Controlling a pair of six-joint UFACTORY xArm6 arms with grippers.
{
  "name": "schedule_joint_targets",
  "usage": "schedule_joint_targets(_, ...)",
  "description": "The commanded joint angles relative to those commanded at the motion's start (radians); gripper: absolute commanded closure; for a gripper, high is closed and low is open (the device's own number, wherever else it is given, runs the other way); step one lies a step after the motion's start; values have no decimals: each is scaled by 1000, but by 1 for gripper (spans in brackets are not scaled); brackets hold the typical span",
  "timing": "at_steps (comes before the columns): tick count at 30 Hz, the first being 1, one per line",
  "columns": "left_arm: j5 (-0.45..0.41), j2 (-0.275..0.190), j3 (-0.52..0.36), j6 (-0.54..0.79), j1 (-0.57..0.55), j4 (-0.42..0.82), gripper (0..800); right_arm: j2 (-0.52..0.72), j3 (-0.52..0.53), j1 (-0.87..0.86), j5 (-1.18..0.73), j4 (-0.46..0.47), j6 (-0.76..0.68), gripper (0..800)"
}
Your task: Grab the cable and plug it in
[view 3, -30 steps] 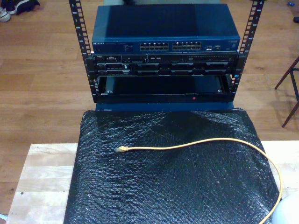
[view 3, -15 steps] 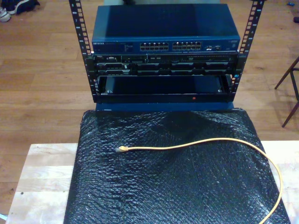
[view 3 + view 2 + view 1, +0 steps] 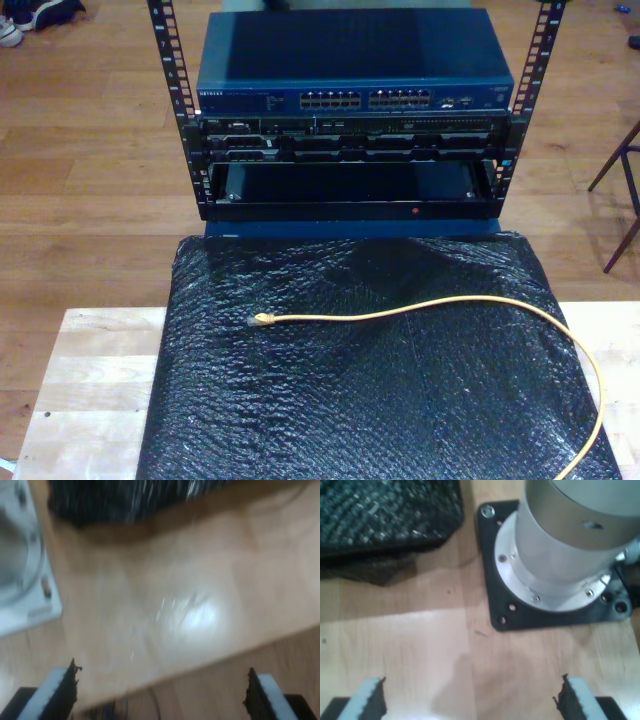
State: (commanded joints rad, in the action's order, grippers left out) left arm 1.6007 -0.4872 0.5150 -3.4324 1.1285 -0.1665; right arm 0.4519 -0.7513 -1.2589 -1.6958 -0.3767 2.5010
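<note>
On the black padded mat [image 3: 350,400] the cable [image 3: 420,308] lies in the same long curve as one second ago, with its clear plug [image 3: 260,319] pointing toward the exterior view's left, well apart from the blue switch [image 3: 355,98] in the rack. A pale rounded shape at the exterior view's lower right corner has since gone from there. The first end effector [image 3: 472,702] has its jaws wide apart above bare worktop [image 3: 420,645], near an arm base [image 3: 560,555]. The second end effector [image 3: 160,695] is also spread apart over wood, and its picture is blurred. Probably the approach has only begun; nothing is grasped yet.
</note>
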Motion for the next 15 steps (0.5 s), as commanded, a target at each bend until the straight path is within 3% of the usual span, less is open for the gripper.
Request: schedule_joint_targets(15,5,0,11,-215,-132,-104,0,-29,-54,109,-26,-51,-133,8)
